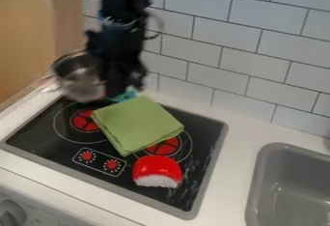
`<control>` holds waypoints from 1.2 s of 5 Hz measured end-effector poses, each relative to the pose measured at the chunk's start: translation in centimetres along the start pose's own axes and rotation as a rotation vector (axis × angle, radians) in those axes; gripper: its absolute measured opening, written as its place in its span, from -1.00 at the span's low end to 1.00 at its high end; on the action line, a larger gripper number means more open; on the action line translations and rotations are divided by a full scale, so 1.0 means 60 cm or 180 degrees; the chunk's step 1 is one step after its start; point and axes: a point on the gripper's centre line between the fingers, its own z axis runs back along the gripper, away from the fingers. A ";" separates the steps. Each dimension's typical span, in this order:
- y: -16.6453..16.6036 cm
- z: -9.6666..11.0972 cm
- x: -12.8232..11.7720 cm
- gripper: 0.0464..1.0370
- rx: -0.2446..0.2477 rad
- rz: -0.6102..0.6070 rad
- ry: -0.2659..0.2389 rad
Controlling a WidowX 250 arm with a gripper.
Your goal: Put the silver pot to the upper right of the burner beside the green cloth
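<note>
Backing the stovetop [38,135], tiled wall [248,58].

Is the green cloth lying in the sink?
No, the green cloth lies on the black stovetop, partly covering the red burner just behind the red-and-white object.

The pot [80,77] is shiny metal, the folded cloth [138,124] matt fabric. The stovetop [44,128] looks glossy and smooth, and the wall tiles [193,39] look smooth.
</note>
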 end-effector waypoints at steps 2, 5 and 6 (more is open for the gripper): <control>-0.081 0.019 0.085 -0.97 0.0057 -0.0654 -0.0178; -0.213 -0.021 0.142 -0.98 -0.0149 -0.1303 -0.0084; -0.231 -0.045 0.153 -0.98 -0.0218 -0.1373 0.0003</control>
